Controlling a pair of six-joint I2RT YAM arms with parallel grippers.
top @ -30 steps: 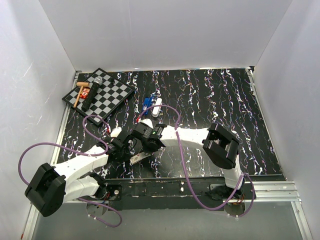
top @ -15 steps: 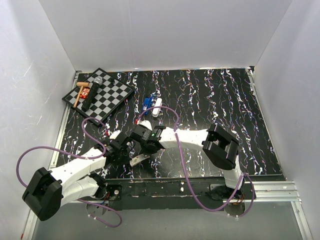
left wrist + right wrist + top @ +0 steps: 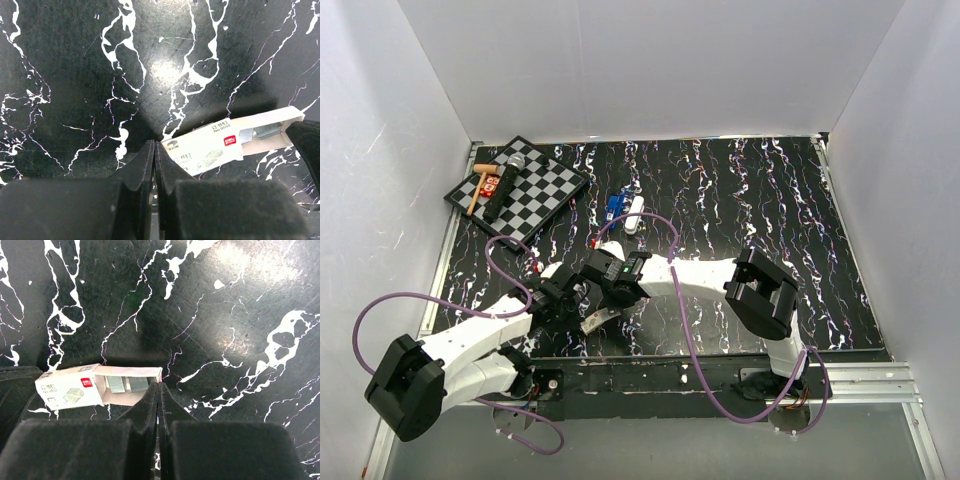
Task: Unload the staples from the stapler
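Fingers pressed flat together, nothing seen between them: left hand (image 3: 154,149) and right hand (image 3: 158,388), tips low over the bench (image 3: 750,200) at opposite ends of a white staple box (image 3: 75,389) with its tray slid out. The stapler (image 3: 626,212) lies well beyond both hands at mid-bench, long axis roughly near-to-far, blue arm left of white; which end leads, cannot tell. A checkerboard (image 3: 545,190) carrying small items sits in the far left corner.

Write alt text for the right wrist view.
A small white staple box, its tray slid partly open on silvery staple strips, lies on a black, white-veined table. The right gripper's black fingers, closed together, point at the box's open end.
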